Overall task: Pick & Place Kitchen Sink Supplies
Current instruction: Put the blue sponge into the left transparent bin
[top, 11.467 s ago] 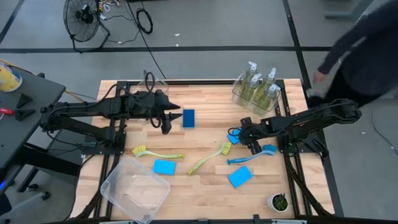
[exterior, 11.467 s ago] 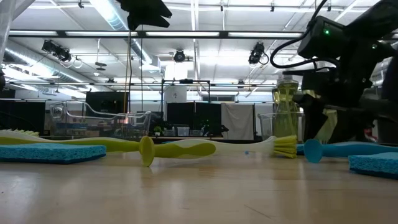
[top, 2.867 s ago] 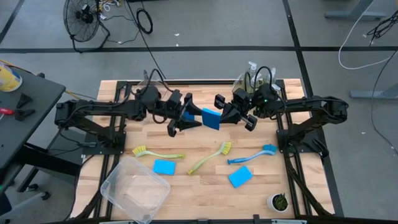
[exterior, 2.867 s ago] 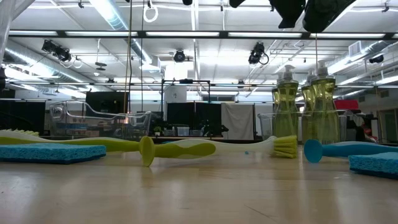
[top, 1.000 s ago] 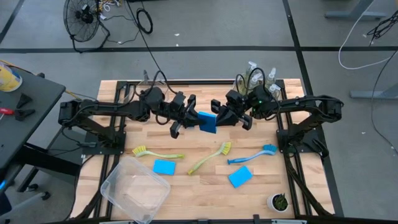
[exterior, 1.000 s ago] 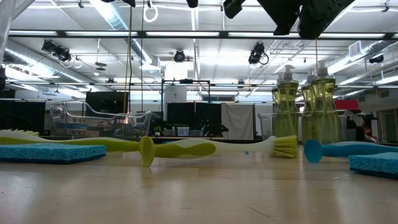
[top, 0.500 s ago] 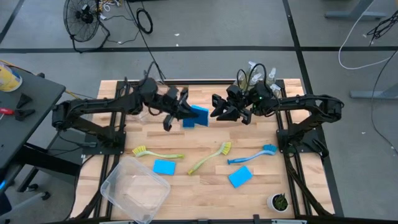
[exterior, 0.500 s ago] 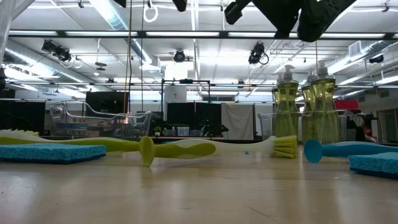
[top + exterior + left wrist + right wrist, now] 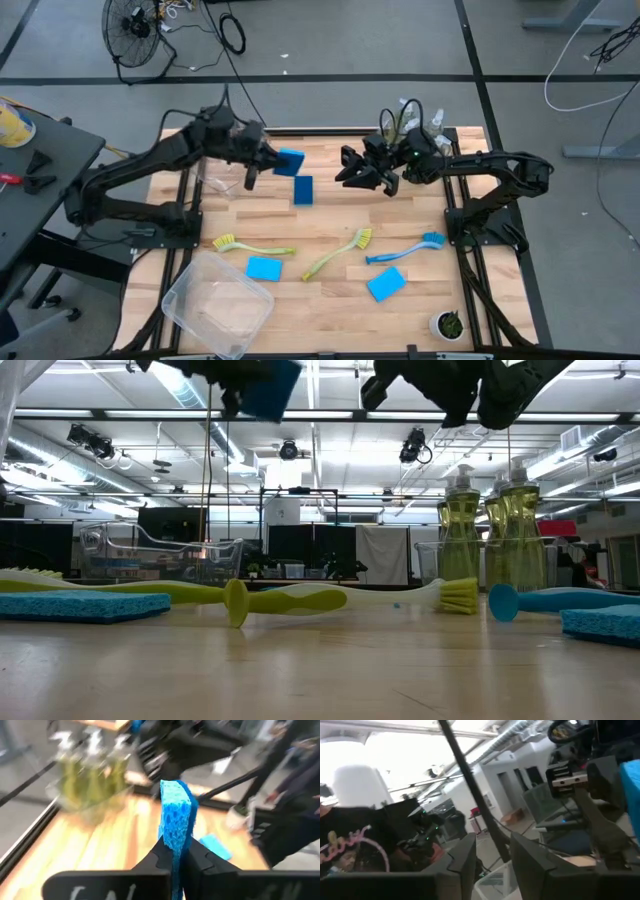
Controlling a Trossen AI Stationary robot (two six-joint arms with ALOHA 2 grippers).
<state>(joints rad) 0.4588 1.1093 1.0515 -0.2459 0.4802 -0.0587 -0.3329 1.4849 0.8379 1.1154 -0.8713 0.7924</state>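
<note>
My left gripper [image 9: 262,163] is raised over the table's far left part, shut on a blue sponge [image 9: 289,161]; the sponge also shows edge-on in the left wrist view [image 9: 175,815] and high in the low view [image 9: 268,387]. My right gripper [image 9: 343,169] hangs open above the far middle, touching nothing. Three more blue sponges [image 9: 303,190] [image 9: 264,268] [image 9: 385,285] lie flat on the table. Two yellow-green brushes [image 9: 252,246] [image 9: 338,254] and a blue brush [image 9: 405,251] lie there too. Soap bottles [image 9: 411,136] stand in a clear bin at the far right. My left gripper pinches the blue sponge between its two fingers [image 9: 160,856], which press on its two broad faces at one end [image 9: 175,842]. The sponge is lifted clear of the table and sticks out past the fingertips, edge-on in the wrist view.
An open clear bin [image 9: 218,304] sits at the near left corner. Another clear bin [image 9: 215,177] stands below my left arm. A small white pot with a plant [image 9: 447,324] is at the near right corner. Bare wood lies along the near middle [image 9: 320,310].
My left gripper has carried the sponge from the table's middle toward the far left, away from my right gripper, which met it at the sponge a second ago. My right gripper has risen toward the far middle and stands apart from the sponge.
</note>
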